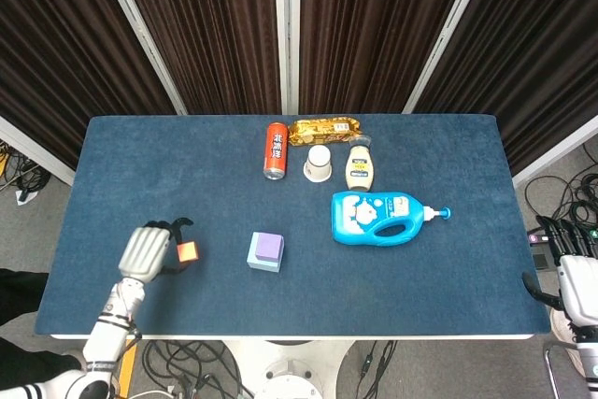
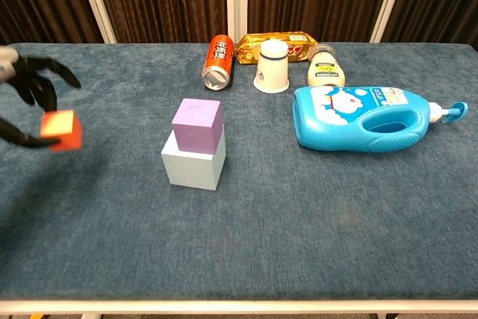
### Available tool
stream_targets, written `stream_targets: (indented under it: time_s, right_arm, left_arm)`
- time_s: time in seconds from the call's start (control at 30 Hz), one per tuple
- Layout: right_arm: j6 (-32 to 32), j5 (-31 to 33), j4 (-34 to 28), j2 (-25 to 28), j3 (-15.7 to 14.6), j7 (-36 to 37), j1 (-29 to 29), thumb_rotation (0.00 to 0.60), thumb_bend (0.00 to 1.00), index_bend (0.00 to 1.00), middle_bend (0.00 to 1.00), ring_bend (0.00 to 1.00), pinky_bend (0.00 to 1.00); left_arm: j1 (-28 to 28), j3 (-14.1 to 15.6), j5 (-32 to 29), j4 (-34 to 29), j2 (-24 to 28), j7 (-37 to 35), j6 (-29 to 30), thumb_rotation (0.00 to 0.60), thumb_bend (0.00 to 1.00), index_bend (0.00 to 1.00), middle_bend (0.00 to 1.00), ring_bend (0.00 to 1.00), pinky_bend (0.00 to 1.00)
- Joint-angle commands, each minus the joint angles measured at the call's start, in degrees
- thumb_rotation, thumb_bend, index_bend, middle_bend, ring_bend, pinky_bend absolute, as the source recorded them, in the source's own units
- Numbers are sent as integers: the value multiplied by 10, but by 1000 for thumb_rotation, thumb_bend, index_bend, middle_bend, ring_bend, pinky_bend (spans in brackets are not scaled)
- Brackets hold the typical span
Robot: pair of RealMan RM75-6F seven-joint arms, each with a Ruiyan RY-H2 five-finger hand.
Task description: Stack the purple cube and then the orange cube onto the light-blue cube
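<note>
The purple cube [image 1: 269, 247] [image 2: 197, 123] sits on top of the light-blue cube [image 1: 263, 260] [image 2: 193, 166] near the table's middle. My left hand [image 1: 149, 251] [image 2: 26, 95] holds the orange cube [image 1: 188, 251] [image 2: 62, 130] in its fingertips, lifted above the table, to the left of the stack. In the chest view only the dark fingers show at the left edge. My right hand [image 1: 572, 273] hangs off the table's right edge, its fingers spread and nothing in it.
At the back stand a red can [image 1: 275, 149] [image 2: 217, 61], a snack packet [image 1: 323, 129], a white cup [image 1: 319, 163] [image 2: 272, 66] and a small bottle [image 1: 360, 167]. A blue detergent bottle [image 1: 381, 217] [image 2: 370, 117] lies right of the stack.
</note>
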Motion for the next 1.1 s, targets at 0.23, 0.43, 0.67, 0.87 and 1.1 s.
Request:
stream_targets:
  time_s: [0.23, 0.43, 0.67, 0.87, 1.1]
  right_arm:
    - [21, -21, 20, -16, 2, 6, -2, 600, 233, 39, 95, 0, 0]
    - [19, -20, 20, -16, 3, 5, -1, 600, 232, 39, 95, 0, 0]
    - [17, -18, 19, -15, 3, 5, -1, 600, 232, 39, 96, 0, 0]
    - [17, -19, 19, -16, 1, 2, -1, 600, 232, 39, 96, 0, 0]
    - [16, -19, 18, -15, 1, 2, -1, 600, 233, 39, 95, 0, 0]
  left_arm:
    - [-67, -40, 55, 31, 59, -128, -63, 600, 252, 345, 630, 431, 385]
    - [-94, -44, 102, 58, 57, -208, -60, 600, 252, 346, 630, 431, 385]
    - [-106, -30, 123, 35, 57, -244, -59, 600, 252, 346, 630, 431, 385]
    - [-127, -24, 131, 21, 48, -232, -72, 600, 252, 346, 630, 431, 385]
    - [-159, -32, 110, 14, 37, -219, -106, 600, 251, 346, 630, 431, 385]
